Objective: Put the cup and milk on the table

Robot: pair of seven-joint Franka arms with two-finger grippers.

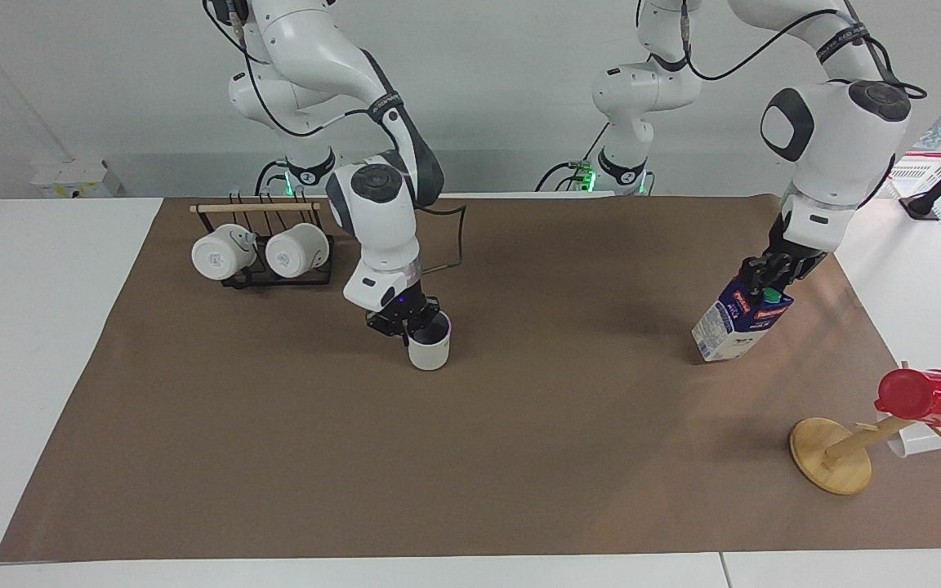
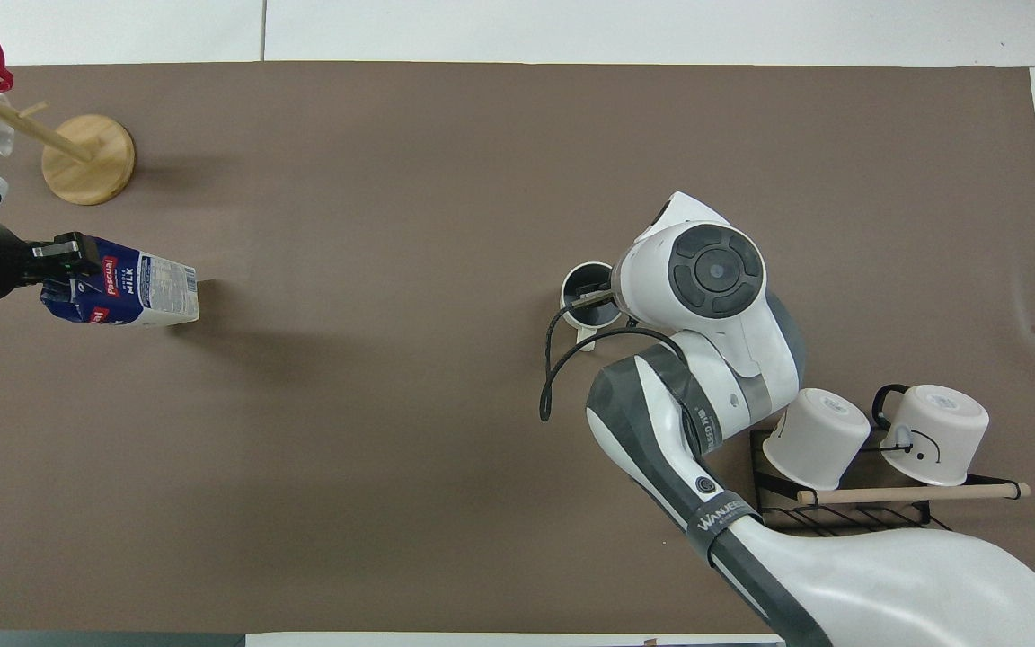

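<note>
The off-white cup (image 1: 429, 349) stands upright on the table's brown sheet (image 1: 470, 457), a little nearer its right arm's end than the middle. It also shows in the overhead view (image 2: 586, 297). My right gripper (image 1: 407, 321) is shut on the cup's rim, with one finger inside it. The milk carton (image 1: 736, 324), dark blue over white with a green cap, is held upright near the left arm's end. My left gripper (image 1: 767, 276) is shut on its top. Its bottom is at the sheet; I cannot tell if it touches. The overhead view shows the milk (image 2: 136, 291) and the left gripper (image 2: 57, 270).
A black wire rack (image 1: 274, 278) with two white mugs (image 1: 262, 253) lying in it stands near the right arm's base. A wooden cup tree (image 1: 831, 457) with a red cup (image 1: 924, 397) stands farther from the robots than the milk, at the left arm's end.
</note>
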